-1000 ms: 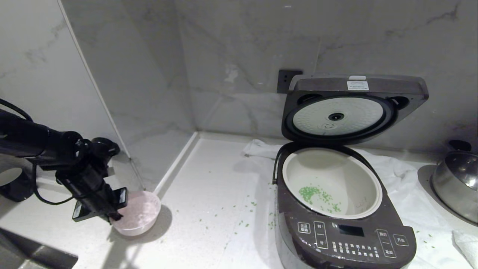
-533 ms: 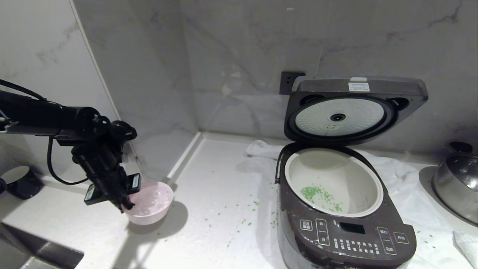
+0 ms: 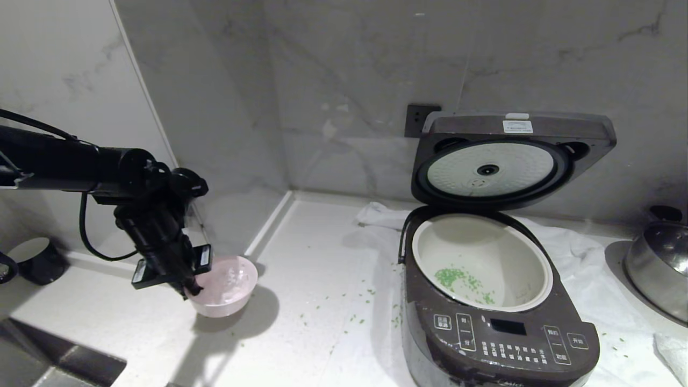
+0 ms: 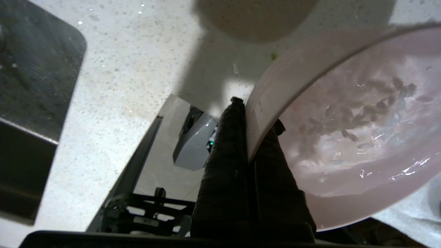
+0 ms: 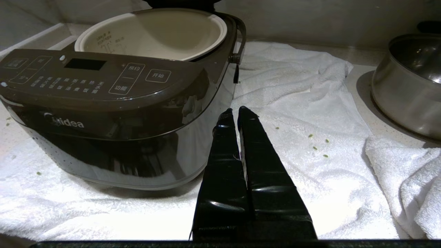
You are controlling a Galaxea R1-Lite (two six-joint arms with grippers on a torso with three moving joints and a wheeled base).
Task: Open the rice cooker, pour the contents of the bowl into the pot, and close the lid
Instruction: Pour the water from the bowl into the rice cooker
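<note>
Pink plastic, the bowl (image 3: 224,286) hangs above the table (image 3: 301,269), its rim pinched in the left gripper (image 3: 189,290), well left of the rice cooker (image 3: 500,317). Carry it level to the pot (image 3: 484,263), then tip slowly; right gripper (image 5: 237,112) clenched empty, parked

Glossy dark plastic rice cooker (image 5: 113,113), fluffy white towel (image 5: 310,103), shiny steel pan (image 5: 410,89), speckled stone counter (image 4: 120,69)

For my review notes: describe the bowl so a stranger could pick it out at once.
Left of the open rice cooker, near the wall corner, the left gripper is shut on the rim of the bowl. It is small, round and pale pink, unlike the black cup further left.
</note>
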